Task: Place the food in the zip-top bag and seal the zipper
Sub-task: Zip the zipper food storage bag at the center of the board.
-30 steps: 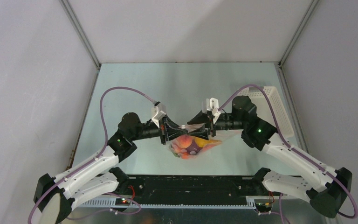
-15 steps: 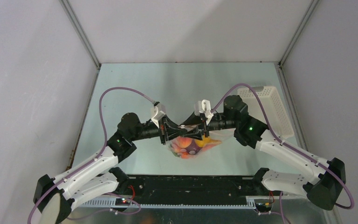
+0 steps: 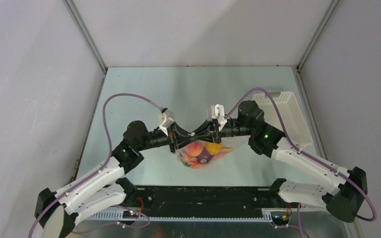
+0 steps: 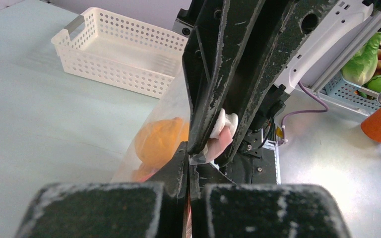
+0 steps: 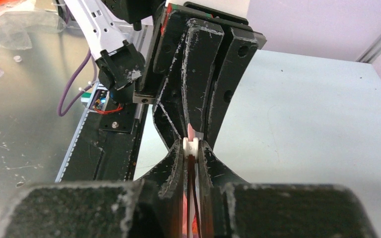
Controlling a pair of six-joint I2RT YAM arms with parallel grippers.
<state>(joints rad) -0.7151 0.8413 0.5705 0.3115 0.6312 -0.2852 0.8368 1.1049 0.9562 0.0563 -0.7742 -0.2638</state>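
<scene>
Nearest to the arm bases, in the lower middle of the top view, the zip-top bag (image 3: 216,153) hangs with the food (image 3: 194,148) already inside: a peach-coloured piece, a yellow one, a purple one and something red under them. Whether its bottom touches the table (image 3: 144,89), I cannot tell.

Just behind it, the left gripper (image 3: 187,135) is clenched on the top edge of the bag; in its wrist view a thin film is pinched between the closed jaws. The right gripper (image 3: 204,135) faces it, tips almost touching, and its fingers (image 5: 174,166) press onto the pink zipper (image 5: 191,133) at a small white piece (image 5: 192,145). Farther, at the upper right, the white slotted basket (image 3: 290,116) stands well apart.

If the right claw pulls along the strip with a weak pinch, I think it may slip off and leave the seal partly open. The weight of the fruits could also drag the film out of the left claw.

How much of the zipper is sealed is hidden by the black fingers, and what the white piece is stays unclear.
</scene>
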